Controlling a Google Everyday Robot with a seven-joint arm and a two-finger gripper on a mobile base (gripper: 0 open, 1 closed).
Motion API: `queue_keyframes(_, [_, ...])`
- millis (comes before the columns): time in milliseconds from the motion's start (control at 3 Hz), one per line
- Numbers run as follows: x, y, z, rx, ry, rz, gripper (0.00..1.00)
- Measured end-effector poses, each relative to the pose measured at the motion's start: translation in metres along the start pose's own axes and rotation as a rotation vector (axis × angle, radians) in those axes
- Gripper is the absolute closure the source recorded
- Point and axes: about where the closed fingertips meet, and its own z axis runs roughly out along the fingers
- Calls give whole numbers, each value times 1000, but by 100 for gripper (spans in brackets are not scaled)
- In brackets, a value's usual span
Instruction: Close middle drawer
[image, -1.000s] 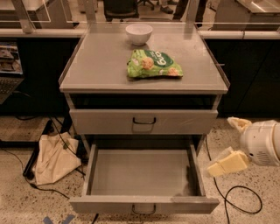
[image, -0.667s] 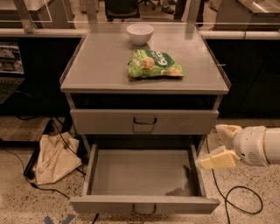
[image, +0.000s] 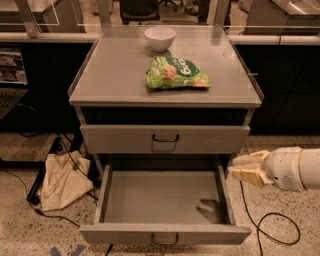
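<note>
The middle drawer (image: 165, 233) is pulled far out of the grey cabinet. Its low flat front panel carries a small dark wire handle (image: 165, 241). The drawer's inside is bare grey metal with only a shadow at the right. My gripper (image: 236, 169), cream-coloured on a white arm, hovers just outside the drawer's right wall. It is about level with the drawer's back half, points left toward the drawer, and holds nothing.
The drawer above (image: 165, 139) has a taller front and is closed. On the cabinet top (image: 115, 70) lie a green snack bag (image: 176, 73) and a white bowl (image: 160, 38). A beige cloth bag (image: 62, 181) and cables lie on the floor to the left. A black cable (image: 272, 220) lies to the right.
My gripper has moved left and down, from off to the right of the cabinet to right beside the open drawer's right wall. The drawer has not moved.
</note>
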Motion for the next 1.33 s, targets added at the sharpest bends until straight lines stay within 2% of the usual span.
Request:
queue_keyframes(333, [0,0,0,0,0,0,88])
queue_keyframes(667, [16,12,8,6,-33,23,100])
queue_keyframes(1000, [53,32,22,63,-72,87,100])
queue_keyframes(1333, [131,53,53,170,-108,224,100])
